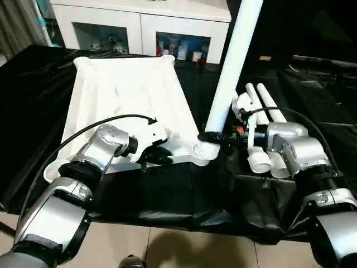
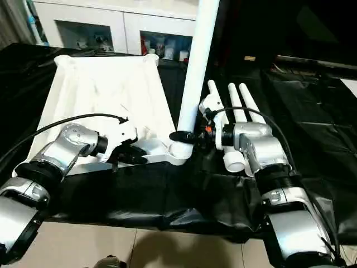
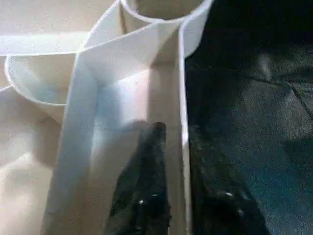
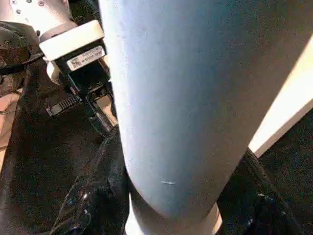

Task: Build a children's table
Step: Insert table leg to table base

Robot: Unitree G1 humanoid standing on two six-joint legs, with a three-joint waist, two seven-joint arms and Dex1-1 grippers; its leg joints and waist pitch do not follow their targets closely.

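Left pincer: you have it at the near rim of the table top, which lies underside up on the black-draped counter; in the left wrist view one black finger sits inside the rim wall and the other outside, so the jaws look nearly closed about that wall, though whether they yet bear on it cannot be told. Standing leg: one white tube, upright with a slight lean, its foot in the near right corner socket of the top. Right pincer: closed across the base of that leg just above the socket, fingers on either side of the tube, apparently holding it. Spare legs: three, lying side by side on the counter just beyond your right forearm. To do this step well, judge it as seating the first leg: pin the top firmly with the left so it cannot slide or tip, bring the tube square to the socket before pressing, and push straight down its axis, not sideways. Count: one top, four legs, one seated or nearly so, three sockets open. White cabinet behind: one.
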